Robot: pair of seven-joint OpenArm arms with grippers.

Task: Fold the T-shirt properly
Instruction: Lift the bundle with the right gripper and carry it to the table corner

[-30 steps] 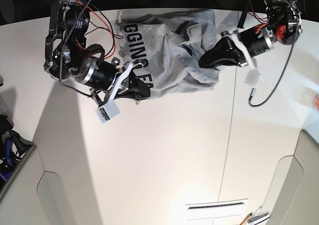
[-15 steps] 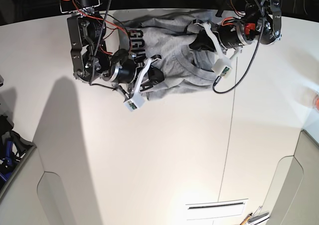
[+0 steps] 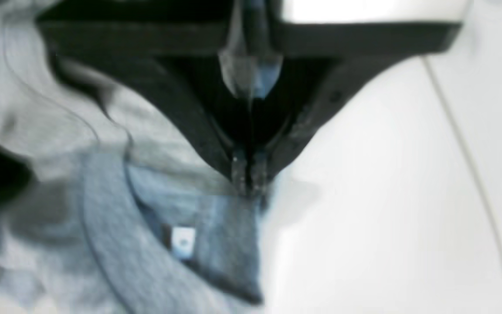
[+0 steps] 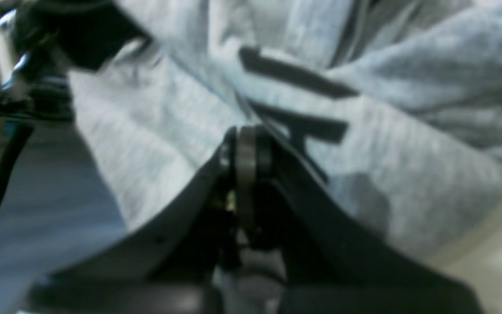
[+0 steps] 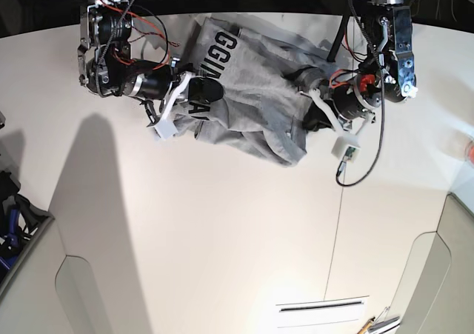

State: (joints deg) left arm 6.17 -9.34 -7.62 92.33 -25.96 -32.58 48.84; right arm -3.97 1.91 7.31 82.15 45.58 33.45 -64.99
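The left gripper is pinching grey cloth, its jaws pressed together at the T-shirt's edge near the neck band. The right gripper is likewise clamping a fold beside the black lettering, though blur is softening the tips. The shirt is lying bunched on the white table between both arms.

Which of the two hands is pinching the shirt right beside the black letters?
The right hand, on the base view's left: shut on the crumpled heather-grey cotton T-shirt beside its black block lettering. The left hand grips plain fabric near the ribbed collar.
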